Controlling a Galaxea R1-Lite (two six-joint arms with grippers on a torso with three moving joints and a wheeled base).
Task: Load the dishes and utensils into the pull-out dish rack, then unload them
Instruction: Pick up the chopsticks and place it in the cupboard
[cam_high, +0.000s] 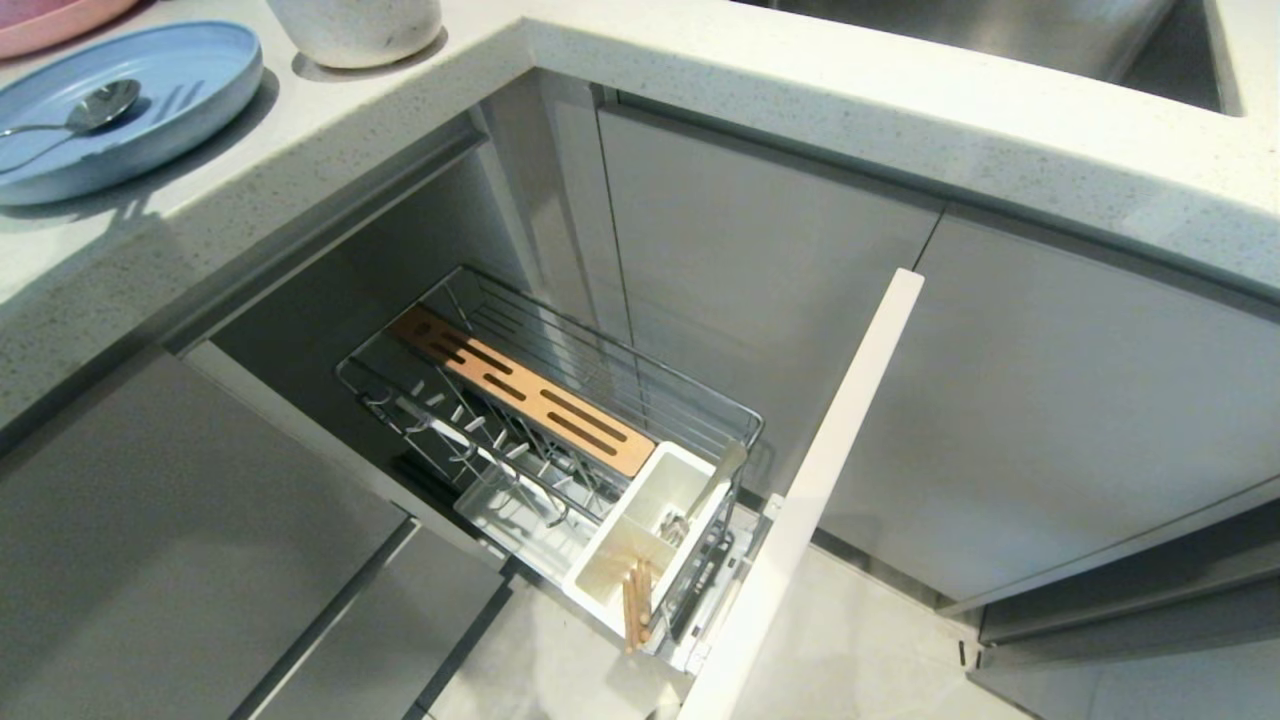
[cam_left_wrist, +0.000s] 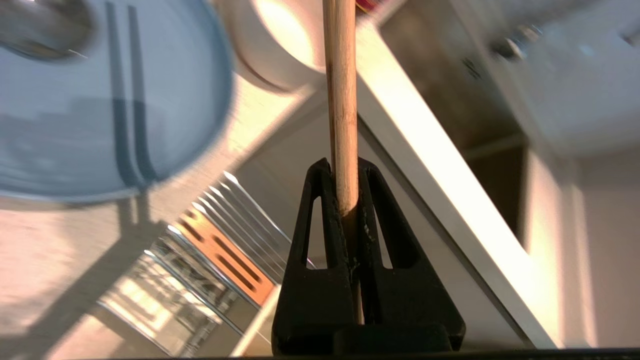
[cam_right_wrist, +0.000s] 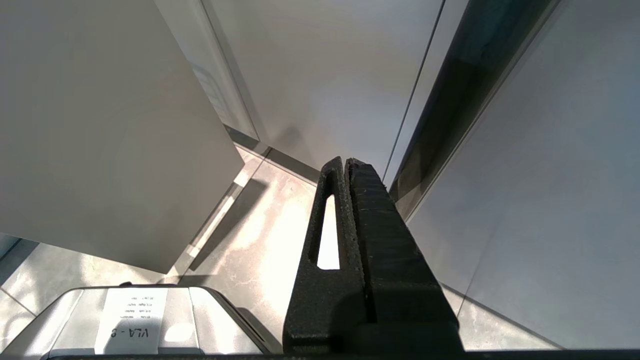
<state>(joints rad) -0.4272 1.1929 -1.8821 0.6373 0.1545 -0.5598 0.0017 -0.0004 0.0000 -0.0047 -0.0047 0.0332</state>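
Chopsticks are split between two places: two are pinched between the pressed-together fingers of the left gripper (cam_left_wrist: 345, 167), which is seen only in its own wrist view, above the counter's edge (cam_left_wrist: 450, 190), with the rack (cam_left_wrist: 220, 250) below it. Another chopstick (cam_high: 636, 603) is stood in the white caddy (cam_high: 650, 545) at the rack's front end, just behind the grey door front (cam_high: 810, 490).

Rack (cam_high: 550, 400) is pulled out from under the counter (cam_high: 700, 70), and its wooden strip (cam_high: 520, 390) and pegs (cam_high: 470, 425) are left bare. Open floor (cam_high: 560, 660) is seen beside the rack's front corner, while cabinet fronts (cam_high: 1050, 400) close in beyond the door front.

Above the rack, on the counter, the blue plate (cam_high: 150, 110) is set near the counter's edge, with a spoon (cam_high: 85, 110) lying in it. The off-white bowl (cam_high: 355, 30) is placed just beside the plate, and a pink plate (cam_high: 50, 20) is cut off at the frame's corner.

The right gripper (cam_right_wrist: 345, 162) is held with fingers pressed together on nothing, low beside cabinet panels (cam_right_wrist: 100, 125), away from the rack.
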